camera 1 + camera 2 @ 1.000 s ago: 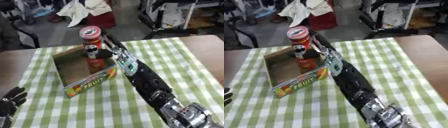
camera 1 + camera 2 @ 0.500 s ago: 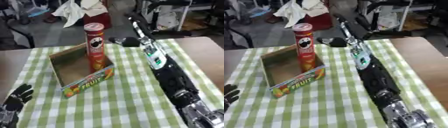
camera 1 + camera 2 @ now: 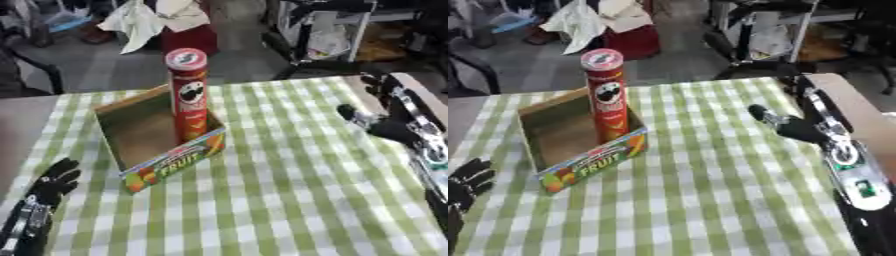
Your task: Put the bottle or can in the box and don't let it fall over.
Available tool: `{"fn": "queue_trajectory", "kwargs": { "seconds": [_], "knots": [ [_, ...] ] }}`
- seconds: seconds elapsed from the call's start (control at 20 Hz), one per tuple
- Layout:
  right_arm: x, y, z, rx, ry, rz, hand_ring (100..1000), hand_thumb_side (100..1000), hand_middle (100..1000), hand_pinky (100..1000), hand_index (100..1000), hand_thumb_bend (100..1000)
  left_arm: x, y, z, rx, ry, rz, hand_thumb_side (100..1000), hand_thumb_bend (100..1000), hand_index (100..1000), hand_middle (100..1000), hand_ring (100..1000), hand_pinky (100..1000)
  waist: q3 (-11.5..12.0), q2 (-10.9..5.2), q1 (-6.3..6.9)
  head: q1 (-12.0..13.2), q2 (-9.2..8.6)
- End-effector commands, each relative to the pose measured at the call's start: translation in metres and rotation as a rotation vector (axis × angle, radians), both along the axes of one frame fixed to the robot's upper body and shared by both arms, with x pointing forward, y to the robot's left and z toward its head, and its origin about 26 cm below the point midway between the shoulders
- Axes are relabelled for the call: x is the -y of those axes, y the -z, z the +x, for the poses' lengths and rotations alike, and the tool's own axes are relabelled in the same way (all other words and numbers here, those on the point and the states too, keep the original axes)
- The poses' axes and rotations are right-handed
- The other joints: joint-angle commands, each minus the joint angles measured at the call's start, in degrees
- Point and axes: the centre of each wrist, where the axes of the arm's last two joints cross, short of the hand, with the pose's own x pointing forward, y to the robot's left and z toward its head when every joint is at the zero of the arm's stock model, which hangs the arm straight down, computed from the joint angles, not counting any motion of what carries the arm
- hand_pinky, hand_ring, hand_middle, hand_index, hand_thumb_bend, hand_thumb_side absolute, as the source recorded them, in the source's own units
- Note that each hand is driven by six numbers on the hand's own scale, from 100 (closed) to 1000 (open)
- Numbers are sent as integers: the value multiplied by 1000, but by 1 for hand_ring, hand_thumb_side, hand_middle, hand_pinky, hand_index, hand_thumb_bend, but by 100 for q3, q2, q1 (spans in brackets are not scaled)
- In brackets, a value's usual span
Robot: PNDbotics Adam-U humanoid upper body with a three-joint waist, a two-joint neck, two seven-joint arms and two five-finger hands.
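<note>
A tall red can (image 3: 190, 93) with a round lid stands upright inside the open cardboard box (image 3: 131, 130), against its right wall. The box has a colourful fruit print on its front panel and lies on the green checked tablecloth (image 3: 280, 190). My right hand (image 3: 798, 125) hovers open over the right side of the table, well clear of the can and holding nothing. Near the lower left corner my left hand (image 3: 50, 184) hovers open, fingers pointing up.
The table's bare brown top (image 3: 859, 107) shows at the right edge and at the far left. Beyond the table are a red bin (image 3: 188, 37) draped with white cloth, chair legs and metal shelving on the floor.
My right hand has let go of the can and drawn back to the right, away from the box. The can stays upright in the box. The camera has shifted too.
</note>
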Motion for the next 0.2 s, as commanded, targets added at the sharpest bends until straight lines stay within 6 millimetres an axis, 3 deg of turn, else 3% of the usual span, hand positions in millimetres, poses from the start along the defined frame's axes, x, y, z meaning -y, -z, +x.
{"fn": "queue_trajectory", "kwargs": {
  "seconds": [0.05,0.2],
  "knots": [
    [0,-1,-14,18,42,47,1000,365,1000,1000,1000,530,-7,-6,0,20,-14,19,909,589,948,872,897,924,-10,-80,14,32,34],
    [-6,17,-28,-6,88,87,1000,361,1000,1000,1000,525,-7,-6,0,18,-16,20,909,589,948,873,897,924,-33,-92,23,29,106]
  ]
}}
